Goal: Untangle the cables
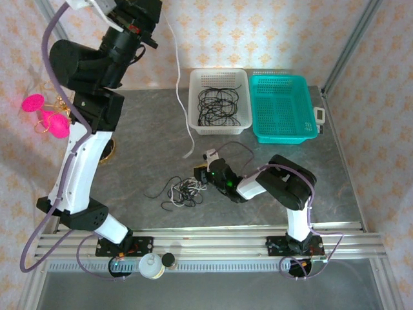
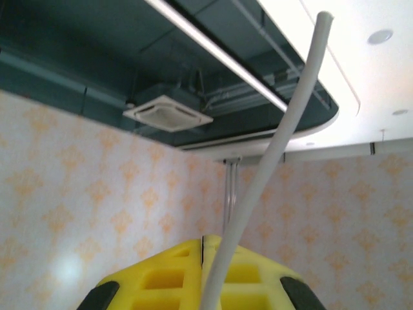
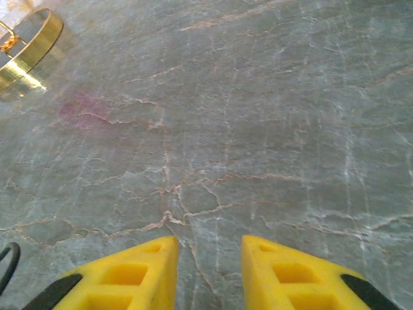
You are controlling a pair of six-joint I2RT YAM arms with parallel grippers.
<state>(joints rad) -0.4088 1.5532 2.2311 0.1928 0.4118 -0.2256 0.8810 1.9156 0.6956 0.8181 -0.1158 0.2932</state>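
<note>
Tangle of cables point(image 1: 182, 190), black loops mixed with white, flat on the grey marbled bench point(image 1: 142, 129). Just to the left of the right end effector point(image 1: 201, 171) and slightly nearer the arm bases. Touching the fingertips or just short of them: cannot tell from above. One black loop point(image 3: 6, 265) at the lower left edge of the right wrist view, beside the left finger. Right end effector low over the bench, yellow fingers point(image 3: 129, 274) spread, bare stone between them, nothing gripped.

White cable point(image 1: 179, 84) apart from the tangle, hanging from high up down to the bench, loose end lying just beyond the right end effector. Upper part pinched in the left end effector point(image 2: 202, 242), pads pressed together on it, cable rising past the tips toward the ceiling.

Farther beyond the right end effector, a white basket point(image 1: 192, 97) holding more black cables point(image 1: 218, 106), with a teal basket point(image 1: 284, 137) just beside it on the right. Well off to the left, a gold ring point(image 3: 39, 45) on the bench, and pink objects point(image 1: 45, 116) past it.
</note>
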